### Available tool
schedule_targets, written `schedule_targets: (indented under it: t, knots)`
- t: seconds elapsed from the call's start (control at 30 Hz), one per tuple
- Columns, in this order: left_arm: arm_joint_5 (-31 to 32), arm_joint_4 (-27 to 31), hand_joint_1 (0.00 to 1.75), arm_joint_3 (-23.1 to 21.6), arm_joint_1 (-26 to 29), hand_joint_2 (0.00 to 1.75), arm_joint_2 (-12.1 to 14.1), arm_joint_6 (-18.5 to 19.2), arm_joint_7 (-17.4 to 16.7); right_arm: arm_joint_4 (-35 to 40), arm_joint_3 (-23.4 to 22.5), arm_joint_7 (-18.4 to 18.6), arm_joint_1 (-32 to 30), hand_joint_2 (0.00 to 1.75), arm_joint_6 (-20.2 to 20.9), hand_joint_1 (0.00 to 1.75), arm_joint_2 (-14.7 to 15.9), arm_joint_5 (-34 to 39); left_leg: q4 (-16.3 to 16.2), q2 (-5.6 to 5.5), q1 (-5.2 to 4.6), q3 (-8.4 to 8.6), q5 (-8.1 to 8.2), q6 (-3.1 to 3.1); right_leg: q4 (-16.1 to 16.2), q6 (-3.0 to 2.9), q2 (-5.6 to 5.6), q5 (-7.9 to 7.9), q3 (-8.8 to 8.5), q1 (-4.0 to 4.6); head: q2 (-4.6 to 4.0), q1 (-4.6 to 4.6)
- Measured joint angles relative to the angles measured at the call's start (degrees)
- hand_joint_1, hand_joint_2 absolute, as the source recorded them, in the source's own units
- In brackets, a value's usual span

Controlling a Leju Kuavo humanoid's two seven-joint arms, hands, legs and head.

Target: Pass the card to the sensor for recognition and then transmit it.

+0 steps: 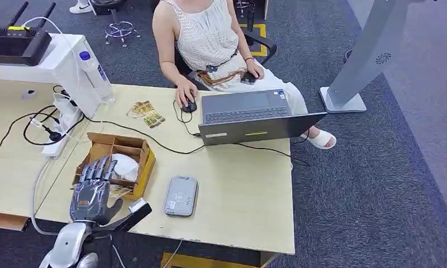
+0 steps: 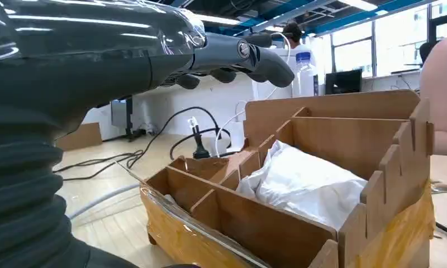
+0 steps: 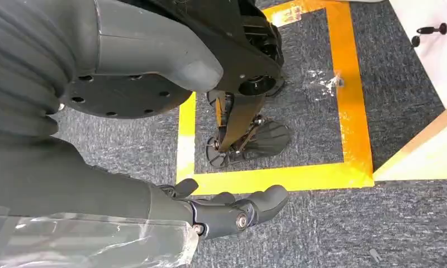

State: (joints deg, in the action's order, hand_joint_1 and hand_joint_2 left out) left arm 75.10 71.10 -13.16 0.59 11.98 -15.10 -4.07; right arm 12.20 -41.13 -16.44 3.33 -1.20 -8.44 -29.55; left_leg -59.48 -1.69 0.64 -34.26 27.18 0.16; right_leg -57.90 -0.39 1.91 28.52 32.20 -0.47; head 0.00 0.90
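A flat grey card reader (image 1: 181, 195), the sensor, lies on the table near its front edge. Left of it stands a cardboard box (image 1: 120, 139) with several compartments (image 2: 333, 117) and a white plastic bag (image 1: 126, 166) in one of them (image 2: 305, 181). My left hand (image 1: 93, 190) hovers over the box's near left corner, its fingers (image 2: 238, 53) stretched out above the compartments and holding nothing. I cannot make out a card in the box. My right hand (image 3: 227, 209) hangs beside my body over the carpet, fingers loosely apart and holding nothing.
A person (image 1: 210, 39) sits at the far side with one hand on a mouse (image 1: 189, 106) beside an open laptop (image 1: 255, 117). Cables and a power strip (image 1: 65, 125) lie at the left, by a water bottle (image 1: 95, 75). Small packets (image 1: 146, 113) lie behind the box.
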Motion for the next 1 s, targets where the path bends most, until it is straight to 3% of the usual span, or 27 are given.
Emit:
schedule_targets:
  t: [0.37,0.4,1.0]
  knots:
    - [0.2,-0.1,0.0,0.3,0.0,1.75,0.0,0.7,-0.5,0.0,-0.2,0.0,0.0,1.75,0.0,0.0,0.0,-0.4,0.0,0.0,0.0,0.0,0.0,0.0,0.0,0.0,0.0,0.0,0.0,0.0,0.0,0.0]
    - [0.2,-0.1,1.75,0.3,0.0,1.75,0.0,0.7,-0.5,0.0,-0.2,0.0,0.0,1.75,0.0,0.0,0.0,-0.4,0.0,0.0,0.0,0.0,0.0,0.0,0.0,0.0,0.0,0.0,0.0,0.0,0.0,0.02]
    - [-1.5,-0.1,1.75,0.4,-0.5,1.75,0.0,4.0,-0.2,0.0,-1.4,0.0,0.0,1.75,0.0,0.0,0.0,-1.1,0.0,0.01,0.0,0.0,0.0,0.0,0.0,0.0,0.01,0.0,0.0,0.0,0.0,0.0]
